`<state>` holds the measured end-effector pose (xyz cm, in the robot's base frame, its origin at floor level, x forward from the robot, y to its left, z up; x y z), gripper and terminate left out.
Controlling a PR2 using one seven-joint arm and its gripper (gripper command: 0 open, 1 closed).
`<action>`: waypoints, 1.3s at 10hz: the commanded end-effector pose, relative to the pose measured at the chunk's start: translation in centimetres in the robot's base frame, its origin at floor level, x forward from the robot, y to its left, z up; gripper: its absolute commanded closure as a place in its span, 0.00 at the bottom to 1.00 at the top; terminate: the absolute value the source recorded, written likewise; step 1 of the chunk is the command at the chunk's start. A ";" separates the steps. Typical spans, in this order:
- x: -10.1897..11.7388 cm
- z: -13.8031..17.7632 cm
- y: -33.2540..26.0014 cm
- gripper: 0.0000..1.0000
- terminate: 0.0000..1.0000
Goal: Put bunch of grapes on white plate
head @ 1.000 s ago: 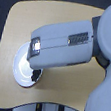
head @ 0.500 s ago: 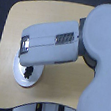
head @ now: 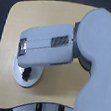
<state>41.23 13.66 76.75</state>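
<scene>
The white plate point(head: 33, 81) lies on the tan table, toward the exterior view's lower left, with its upper part covered by my arm. A small dark cluster, which looks like the bunch of grapes point(head: 25, 74), hangs from my gripper over the plate's middle just under the arm's end. My gripper point(head: 24, 51) sits at the left tip of the grey-white forearm and points down over the plate. Its fingers hold the grapes.
The rounded tan table point(head: 51, 18) fills most of the view, with its edges close at the left and bottom. My bulky arm and shoulder point(head: 96, 42) cover the exterior view's right side. Dark floor surrounds the table.
The arm's end has shifted slightly left in the view, still over the plate. About as much of the plate shows as before.
</scene>
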 end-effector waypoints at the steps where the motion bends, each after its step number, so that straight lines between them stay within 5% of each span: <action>1: -0.6 -2.5 0.0 1.00 0.00; 13: -1.3 -2.4 0.5 1.00 0.00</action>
<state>40.67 13.60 74.46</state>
